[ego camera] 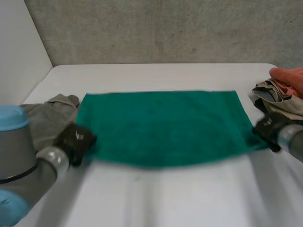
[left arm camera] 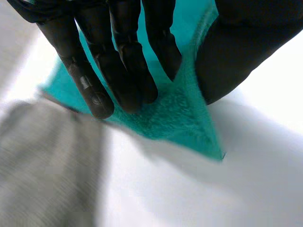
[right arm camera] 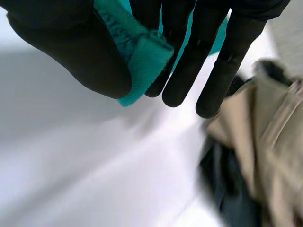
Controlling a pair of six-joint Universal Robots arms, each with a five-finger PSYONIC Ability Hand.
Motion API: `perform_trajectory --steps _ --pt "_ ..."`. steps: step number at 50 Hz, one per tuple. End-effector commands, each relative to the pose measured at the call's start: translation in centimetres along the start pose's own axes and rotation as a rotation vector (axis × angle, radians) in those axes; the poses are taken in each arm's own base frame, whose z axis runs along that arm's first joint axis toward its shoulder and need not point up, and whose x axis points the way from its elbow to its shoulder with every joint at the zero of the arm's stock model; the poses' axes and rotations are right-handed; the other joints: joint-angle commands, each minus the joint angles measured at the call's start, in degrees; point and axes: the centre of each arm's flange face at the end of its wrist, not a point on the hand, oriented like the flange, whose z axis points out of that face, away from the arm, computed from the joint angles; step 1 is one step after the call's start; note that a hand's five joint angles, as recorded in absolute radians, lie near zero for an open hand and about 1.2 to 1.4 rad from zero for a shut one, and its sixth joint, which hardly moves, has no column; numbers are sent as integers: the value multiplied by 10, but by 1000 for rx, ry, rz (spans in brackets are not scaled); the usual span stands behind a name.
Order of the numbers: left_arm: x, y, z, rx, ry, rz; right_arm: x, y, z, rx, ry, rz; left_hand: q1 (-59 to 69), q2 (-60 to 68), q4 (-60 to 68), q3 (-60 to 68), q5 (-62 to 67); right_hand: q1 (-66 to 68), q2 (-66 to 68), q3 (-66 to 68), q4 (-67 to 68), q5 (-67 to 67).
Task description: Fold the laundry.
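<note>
Holding the towel (ego camera: 161,125) by its two near corners, I am watching both pinches closely. It is lying spread across the middle of the table (ego camera: 165,203), far edge straight, near edge bowing between the hands. My left hand (ego camera: 75,140) is pinching the near-left corner between straight fingers (left arm camera: 118,71) and thumb (left arm camera: 236,56), with the corner tip poking out past the fingertips. My right hand (ego camera: 269,127) is pinching the near-right corner, bunched thick between thumb and fingers (a fatter bite than the left one). I am guessing the next move is carrying this near edge over to the far edge. What is worrying me: the left pinch looks shallow, so a quick lift could pull that corner free, and uneven travel of the arms could skew the fold. The grey garment (ego camera: 47,116) is lying just beside the towel's left edge and the pile (ego camera: 284,94) is sitting near my right hand, so either could get snagged and dragged along
</note>
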Motion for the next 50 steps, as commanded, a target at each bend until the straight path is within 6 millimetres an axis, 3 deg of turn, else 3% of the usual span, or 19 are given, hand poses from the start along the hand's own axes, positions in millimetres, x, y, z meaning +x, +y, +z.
perform_trajectory --steps 1,4,9,13,16,20,32,33,34,35,36,37,38,43,50 --pt "15 10 -51 -232 215 32 -2 23 -39 -101 -90 -134 132 112 111 115 144 159 126 116 111 109" --pt "8 4 -44 -185 167 45 1 21 -37 -81 -77 -121 132 112 111 115 144 159 126 116 111 109" --pt "-17 -20 -7 -26 0 61 18 11 -23 -11 38 -68 132 112 111 115 144 159 126 116 111 109" --pt "-30 -37 25 80 -95 74 25 9 13 38 120 9 132 112 111 115 144 159 126 116 111 109" --pt "-35 -42 44 121 -133 80 27 -8 36 116 193 18 132 112 111 115 144 159 126 116 111 109" --pt "-42 -49 83 191 -203 96 34 -20 60 157 286 8 132 112 111 115 144 159 126 116 111 109" --pt "-56 -62 152 340 -379 112 35 -46 116 259 440 -13 132 112 111 115 144 159 126 116 111 109" --pt "-56 -62 155 344 -388 111 34 -47 119 265 449 -13 132 112 111 115 144 159 126 116 111 109" --pt "-56 -63 156 350 -397 111 35 -47 121 268 460 -13 132 112 111 115 144 21 -12 -22 -27 -28" --pt "-55 -64 157 356 -402 112 34 -49 122 271 467 -14 132 112 111 115 144 -232 -264 -275 -279 -281" --pt "-54 -66 157 361 -412 110 31 -51 122 274 480 -12 -197 -217 -218 -215 -186 -541 -574 -584 -589 -591" --pt "-53 -68 157 363 -416 110 30 -53 122 273 487 -10 -429 -449 -450 -446 -417 -541 -574 -584 -589 -591" --pt "-53 -68 156 361 -421 108 31 -54 122 270 494 -5 -568 -588 -589 -585 -556 -541 -574 -584 -589 -591" --pt "-46 -77 147 372 -430 93 32 -60 112 290 490 72 -568 -588 -589 -585 -556 -541 -574 -584 -589 -591" --pt "-50 -93 104 413 -433 68 38 -65 62 308 366 174 -568 -588 -589 -585 -556 -541 -574 -584 -589 -591"
